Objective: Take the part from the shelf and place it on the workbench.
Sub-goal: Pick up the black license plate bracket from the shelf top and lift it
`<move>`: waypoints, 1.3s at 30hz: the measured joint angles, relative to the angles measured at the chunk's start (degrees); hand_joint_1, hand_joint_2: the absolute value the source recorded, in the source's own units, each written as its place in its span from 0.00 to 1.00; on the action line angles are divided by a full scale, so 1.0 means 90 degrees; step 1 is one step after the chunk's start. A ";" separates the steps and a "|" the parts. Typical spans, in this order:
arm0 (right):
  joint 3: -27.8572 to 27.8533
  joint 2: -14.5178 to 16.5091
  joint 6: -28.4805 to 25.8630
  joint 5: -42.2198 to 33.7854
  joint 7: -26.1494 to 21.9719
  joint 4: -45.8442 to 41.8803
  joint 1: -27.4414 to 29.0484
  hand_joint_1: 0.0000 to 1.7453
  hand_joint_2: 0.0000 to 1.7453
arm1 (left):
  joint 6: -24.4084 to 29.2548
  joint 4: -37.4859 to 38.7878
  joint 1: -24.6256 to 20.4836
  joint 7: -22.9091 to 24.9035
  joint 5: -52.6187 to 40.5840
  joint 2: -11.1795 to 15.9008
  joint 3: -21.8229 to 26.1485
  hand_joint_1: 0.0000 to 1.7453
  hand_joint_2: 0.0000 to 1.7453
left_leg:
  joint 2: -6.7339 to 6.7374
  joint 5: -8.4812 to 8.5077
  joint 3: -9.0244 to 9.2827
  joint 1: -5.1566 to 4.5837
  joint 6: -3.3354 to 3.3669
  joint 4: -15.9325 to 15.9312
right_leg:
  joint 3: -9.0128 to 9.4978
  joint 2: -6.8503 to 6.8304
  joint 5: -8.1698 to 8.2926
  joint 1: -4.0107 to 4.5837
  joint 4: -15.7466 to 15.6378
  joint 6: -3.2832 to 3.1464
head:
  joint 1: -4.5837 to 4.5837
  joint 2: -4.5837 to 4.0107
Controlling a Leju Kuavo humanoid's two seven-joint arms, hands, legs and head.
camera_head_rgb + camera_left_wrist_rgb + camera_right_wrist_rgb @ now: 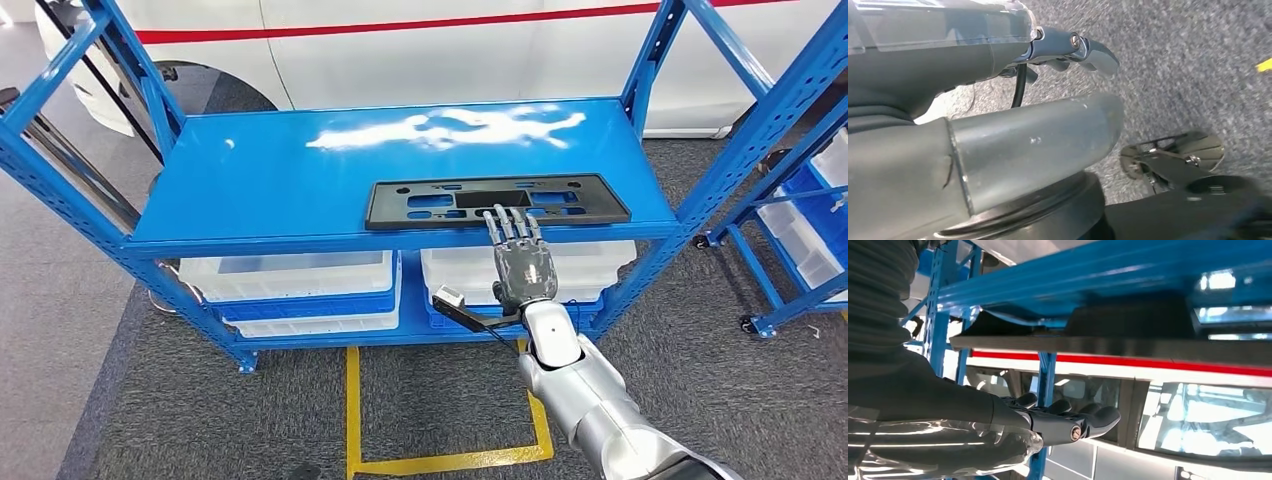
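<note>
A flat black plastic part with several cut-outs lies near the front edge of the blue shelf's top board. My right hand reaches up from below with its fingers stretched straight over the part's near edge, holding nothing. In the right wrist view the hand is flat and a gap separates its fingers from the part's dark slab. My left hand hangs over grey carpet, fingers loosely extended and holding nothing.
White bins on blue trays fill the lower shelf. Blue uprights frame the shelf ends. A second blue rack with bins stands at the right. A white car is behind. Yellow tape marks the floor.
</note>
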 joint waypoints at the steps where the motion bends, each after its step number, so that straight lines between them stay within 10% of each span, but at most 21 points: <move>1: 0.0010 0.0015 0.0000 0.0001 -0.0002 -0.0014 -0.0004 0.00 1.00 | 0.0000 0.0000 -0.0006 0.0000 0.0000 0.0000 0.0000 0.00 0.00 | -0.0004 0.0109 0.0149 -0.0010 0.0027 -0.0328 | 0.0007 0.0007 -0.0016 0.0011 0.0008 0.0026 | -0.0001 0.0000; 6: 0.0069 0.0036 -0.0002 -0.0004 -0.0031 -0.0098 0.0001 0.00 1.00 | -0.0010 0.0000 -0.0014 0.0001 -0.0001 -0.0005 0.0000 0.00 0.00 | -0.0022 0.0126 0.0290 0.0000 0.0146 -0.0641 | -0.0009 0.0002 -0.0082 0.0020 0.0038 0.0193 | 0.0002 0.0000; 10: 0.0091 0.0035 -0.0002 -0.0011 -0.0038 -0.0129 0.0006 0.00 1.00 | -0.0017 0.0000 -0.0032 0.0001 -0.0002 -0.0010 -0.0002 0.00 0.00 | -0.0016 0.0127 0.0339 0.0010 0.0246 -0.0696 | -0.0652 -0.0027 -0.0686 0.0003 0.1316 0.0265 | 0.0012 0.0000; 12: 0.0099 0.0034 -0.0002 -0.0022 -0.0041 -0.0130 0.0035 0.00 1.00 | -0.0020 0.0000 -0.0025 0.0002 -0.0003 -0.0010 -0.0002 0.00 0.00 | -0.0018 0.0105 0.0344 0.0004 0.0262 -0.0680 | -0.0884 -0.0030 -0.0678 -0.0003 0.1668 0.0271 | 0.0013 0.0000; 17: 0.0118 0.0041 -0.0002 -0.0067 -0.0061 -0.0197 0.0026 0.00 1.00 | -0.0019 0.0001 -0.0027 0.0002 -0.0017 -0.0014 -0.0005 0.00 0.00 | -0.0033 0.0011 0.0385 -0.0030 0.0188 -0.0620 | -0.0202 -0.0036 0.0131 0.0032 0.0109 0.0170 | 0.0010 0.0000; 22: 0.0123 0.0068 -0.0001 -0.0098 -0.0068 -0.0204 0.0020 0.00 1.00 | -0.0019 0.0001 -0.0030 0.0002 -0.0029 -0.0018 -0.0015 0.00 0.00 | -0.0029 -0.0162 0.0313 -0.0029 0.0044 -0.0438 | -0.0090 -0.0027 0.0117 -0.0001 -0.0083 0.0043 | 0.0000 0.0000; 27: 0.0127 0.0087 0.0000 -0.0133 -0.0081 -0.0183 0.0012 0.00 1.00 | -0.0028 0.0001 -0.0015 0.0002 -0.0044 -0.0019 -0.0017 0.00 0.00 | -0.0028 -0.0728 -0.0512 0.0021 -0.0068 0.1142 | -0.0022 -0.0032 0.0071 -0.0011 -0.0098 -0.0037 | -0.0007 0.0000; 31: 0.0127 0.0092 -0.0002 -0.0179 -0.0081 -0.0173 0.0007 0.00 1.00 | -0.0029 0.0002 -0.0010 0.0000 -0.0046 -0.0017 -0.0018 0.00 0.00 | -0.0032 0.0068 0.0061 0.0047 -0.0060 -0.0176 | 0.0072 -0.0001 -0.0035 -0.0017 -0.0050 0.0045 | -0.0009 0.0000; 36: 0.0127 0.0101 -0.0004 -0.0192 -0.0082 -0.0172 -0.0003 0.00 1.00 | -0.0032 0.0002 -0.0012 -0.0003 -0.0049 -0.0018 -0.0022 0.00 0.00 | -0.0058 0.0101 0.0259 0.0020 0.0110 -0.0593 | 0.0052 0.0003 -0.0114 -0.0001 -0.0003 0.0215 | -0.0010 0.0000; 39: 0.0128 0.0100 -0.0006 -0.0195 -0.0082 -0.0171 -0.0018 0.00 1.00 | -0.0031 0.0002 -0.0022 -0.0007 -0.0053 -0.0019 -0.0022 0.00 0.00 | -0.0051 0.0093 0.0309 0.0034 0.0219 -0.0637 | -0.0301 -0.0029 -0.0507 -0.0012 0.0745 0.0287 | -0.0004 0.0000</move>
